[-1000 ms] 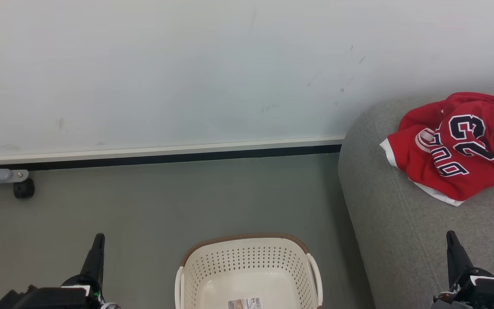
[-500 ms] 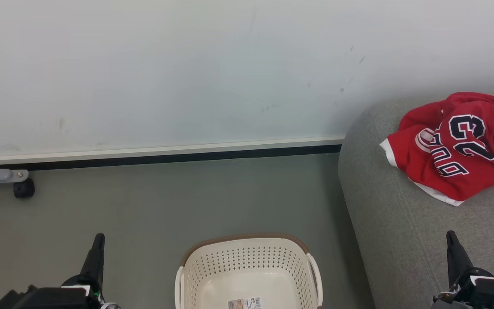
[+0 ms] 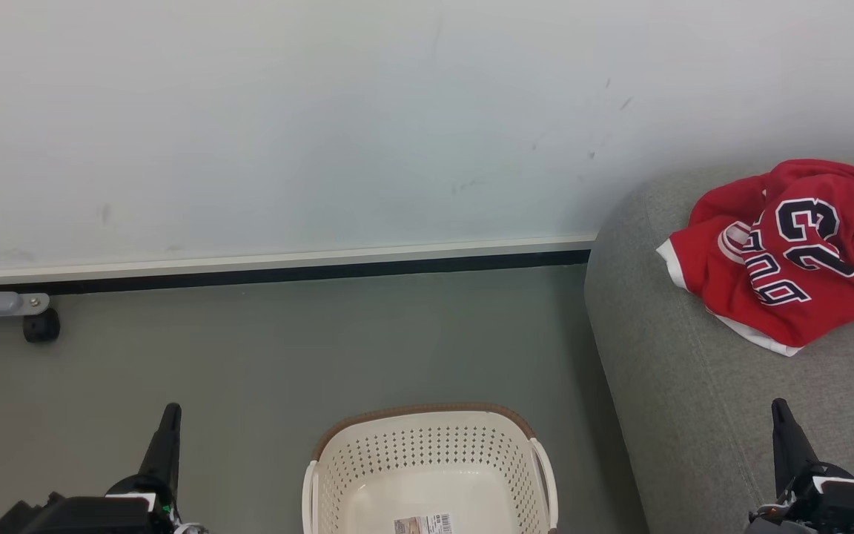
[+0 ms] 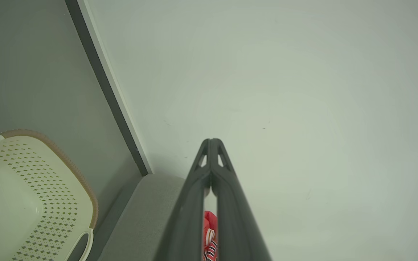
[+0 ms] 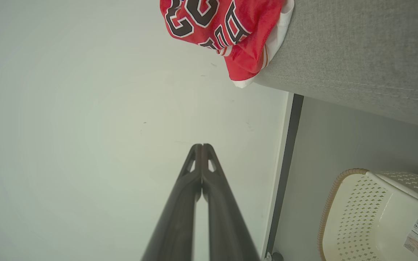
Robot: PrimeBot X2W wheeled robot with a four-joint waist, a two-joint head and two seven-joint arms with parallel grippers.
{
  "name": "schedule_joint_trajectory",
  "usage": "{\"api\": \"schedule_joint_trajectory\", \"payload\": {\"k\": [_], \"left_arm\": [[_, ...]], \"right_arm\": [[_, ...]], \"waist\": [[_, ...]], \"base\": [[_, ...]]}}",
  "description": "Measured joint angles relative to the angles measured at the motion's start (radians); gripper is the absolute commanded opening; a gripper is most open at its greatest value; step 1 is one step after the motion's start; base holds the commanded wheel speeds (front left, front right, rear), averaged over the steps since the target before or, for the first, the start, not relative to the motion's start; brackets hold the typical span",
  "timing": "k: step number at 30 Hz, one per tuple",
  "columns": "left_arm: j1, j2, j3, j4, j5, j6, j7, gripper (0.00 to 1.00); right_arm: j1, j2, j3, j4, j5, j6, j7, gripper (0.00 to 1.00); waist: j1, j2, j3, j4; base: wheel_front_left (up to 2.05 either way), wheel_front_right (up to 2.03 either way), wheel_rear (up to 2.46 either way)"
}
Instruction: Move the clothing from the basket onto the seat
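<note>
The left claw (image 3: 170,412) and right claw (image 3: 778,409) are seen shut, empty. The clothing (image 3: 790,256) is laid on the seat (image 3: 679,415) (the basket (image 3: 427,445) looks bare); the job seems done, no grab needed

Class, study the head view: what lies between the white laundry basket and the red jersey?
In the head view: a strip of bare grey floor beside the basket, then the rounded edge of the grey sofa, up to the jersey.

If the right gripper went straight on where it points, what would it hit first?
Probably the pale wall: the right gripper aims at it, and the red jersey on the sofa lies off that line. Depth is unclear.
</note>
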Motion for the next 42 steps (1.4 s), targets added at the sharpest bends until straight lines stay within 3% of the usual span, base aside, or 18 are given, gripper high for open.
{"api": "schedule_joint_trajectory", "payload": {"k": [42], "left_arm": [[0.0,0.0,0.0,0.0,0.0,0.0,0.0,0.0]], "right_arm": [[0.0,0.0,0.0,0.0,0.0,0.0,0.0,0.0]], "waist": [[0.0001,0.0,0.0,0.0]], "base": [[0.0,0.0,0.0]]}}
